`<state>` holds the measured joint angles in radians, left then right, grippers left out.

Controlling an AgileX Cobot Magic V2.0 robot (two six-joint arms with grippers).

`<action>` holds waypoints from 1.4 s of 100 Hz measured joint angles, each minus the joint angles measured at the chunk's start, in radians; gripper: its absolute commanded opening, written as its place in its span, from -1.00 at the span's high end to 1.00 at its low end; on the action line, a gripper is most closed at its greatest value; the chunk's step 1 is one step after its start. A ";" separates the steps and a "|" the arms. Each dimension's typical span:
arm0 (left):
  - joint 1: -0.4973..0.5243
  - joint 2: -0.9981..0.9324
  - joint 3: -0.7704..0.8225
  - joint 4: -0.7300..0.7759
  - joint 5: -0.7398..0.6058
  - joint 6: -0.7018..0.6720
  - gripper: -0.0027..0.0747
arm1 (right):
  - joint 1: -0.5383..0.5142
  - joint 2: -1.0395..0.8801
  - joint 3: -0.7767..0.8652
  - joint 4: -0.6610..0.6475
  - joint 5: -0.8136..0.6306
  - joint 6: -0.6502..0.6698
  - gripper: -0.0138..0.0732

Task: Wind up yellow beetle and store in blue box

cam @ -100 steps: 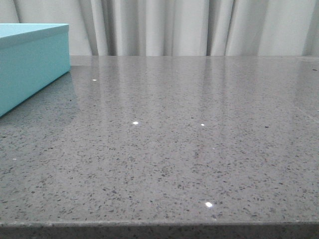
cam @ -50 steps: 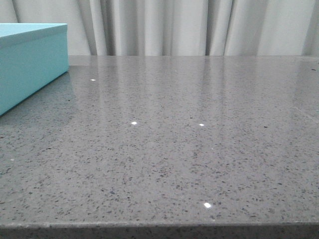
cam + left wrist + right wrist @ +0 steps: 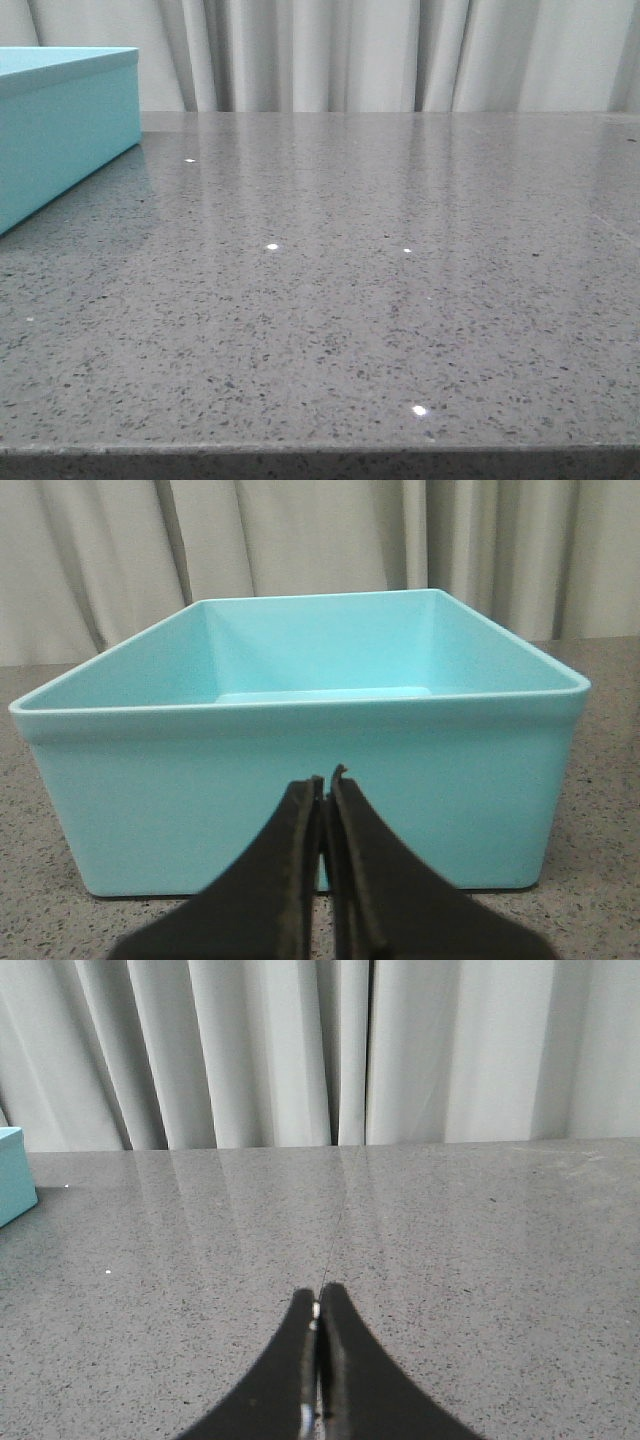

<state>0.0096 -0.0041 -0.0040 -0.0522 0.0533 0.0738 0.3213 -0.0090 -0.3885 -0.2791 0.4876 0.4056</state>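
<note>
The blue box (image 3: pixel 60 130) stands at the far left of the grey table in the front view. In the left wrist view the blue box (image 3: pixel 300 780) is open-topped and looks empty, right in front of my left gripper (image 3: pixel 324 778), which is shut with nothing between its fingers. A corner of the box (image 3: pixel 12 1175) shows in the right wrist view. My right gripper (image 3: pixel 319 1295) is shut and empty, low over bare table. The yellow beetle is out of view in every frame. Neither gripper shows in the front view.
A grey speckled table (image 3: pixel 380 280) fills the front view, with its front edge at the bottom. White curtains (image 3: pixel 400 50) hang behind its far edge and also show in the right wrist view (image 3: pixel 300 1050).
The front view shifts very slightly between frames; the box's place in the picture wavers by a few pixels. Nothing else changes.
</note>
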 measured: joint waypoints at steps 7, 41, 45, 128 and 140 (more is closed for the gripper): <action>0.000 0.000 0.000 0.000 0.000 0.000 0.98 | 0.000 0.000 0.000 0.000 0.000 0.000 0.84; 0.000 0.000 0.000 0.000 0.000 0.000 0.98 | 0.000 0.000 0.000 0.000 0.000 0.000 0.84; 0.000 0.000 0.000 0.000 0.000 0.000 0.98 | 0.000 0.000 0.000 0.000 0.000 0.000 0.84; 0.000 0.000 0.000 0.000 0.000 0.000 0.98 | -0.025 0.000 0.093 -0.002 -0.184 -0.003 0.84; 0.000 0.000 0.000 0.000 0.000 0.000 0.98 | -0.080 0.000 0.163 0.038 -0.336 -0.053 0.84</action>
<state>0.0096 -0.0041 -0.0040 -0.0522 0.0533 0.0738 0.2418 -0.0090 -0.2259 -0.2413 0.1521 0.3529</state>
